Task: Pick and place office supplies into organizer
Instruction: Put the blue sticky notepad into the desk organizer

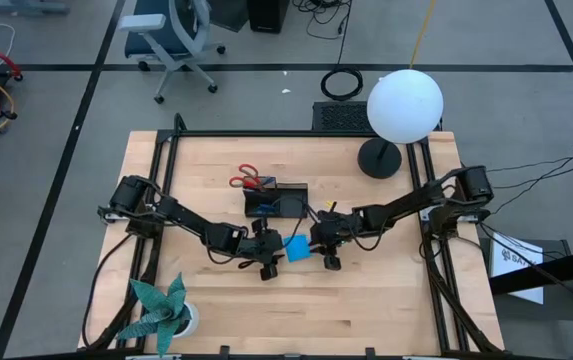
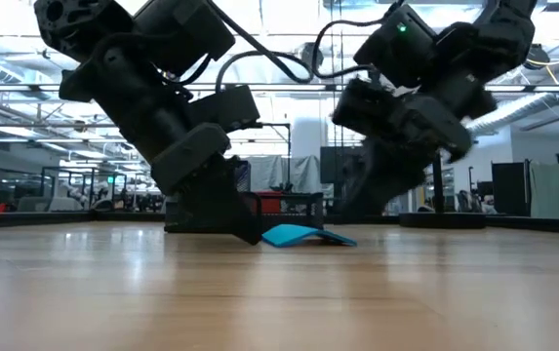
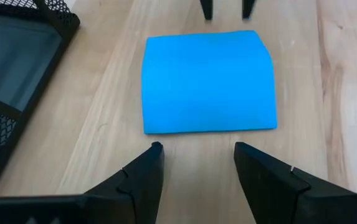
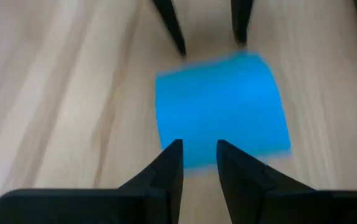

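Note:
The bright blue square notepad lies on the wooden table between my two grippers, slightly arched, one edge raised. My left gripper is open, with its fingertips just short of the pad's edge and low by the table. My right gripper faces it from the pad's other side, narrowly open, with its fingertips over that edge of the pad. The black mesh organizer stands just beyond the pad, with pens in it. Red-handled scissors lie at its far left corner. My right gripper has its fingertips over the notepad's edge nearest it, coming in slanting down from the table's right. Blue shows in the narrow gap between them. I cannot tell whether they touch the pad. The pad lies on the table.
A lamp with a white globe and a round black base stands at the far right. A teal paper plant sits at the near left corner. The organizer's mesh wall is close beside my left gripper.

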